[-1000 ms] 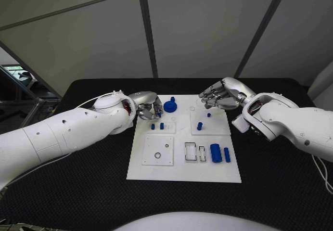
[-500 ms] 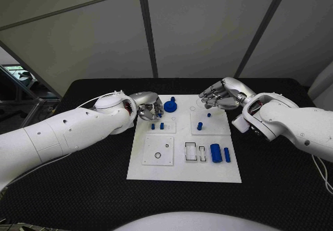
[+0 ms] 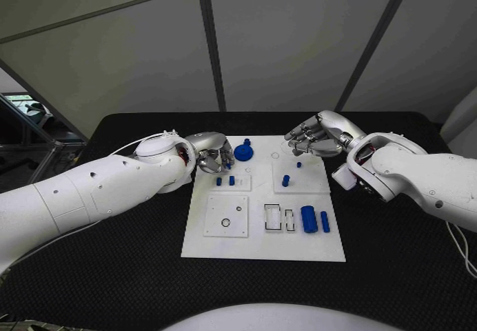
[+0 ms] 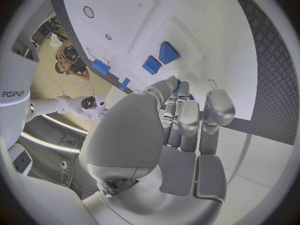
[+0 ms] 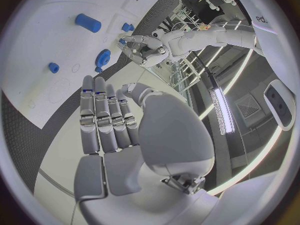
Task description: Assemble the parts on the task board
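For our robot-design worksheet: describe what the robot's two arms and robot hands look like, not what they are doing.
Both arms are smooth, glossy white shells with rounded joints and small dark screw dots. A thin white cable loops over the left arm near its wrist. The left robot hand and right robot hand are silver metal, with segmented fingers bearing flat grey pads.

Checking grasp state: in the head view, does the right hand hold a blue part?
No, the right hand hovers over the board's far edge, holding nothing.

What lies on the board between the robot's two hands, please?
In the head view, a round blue part sits on the white board, close beside the left hand; near the right hand the board has small blue pegs.
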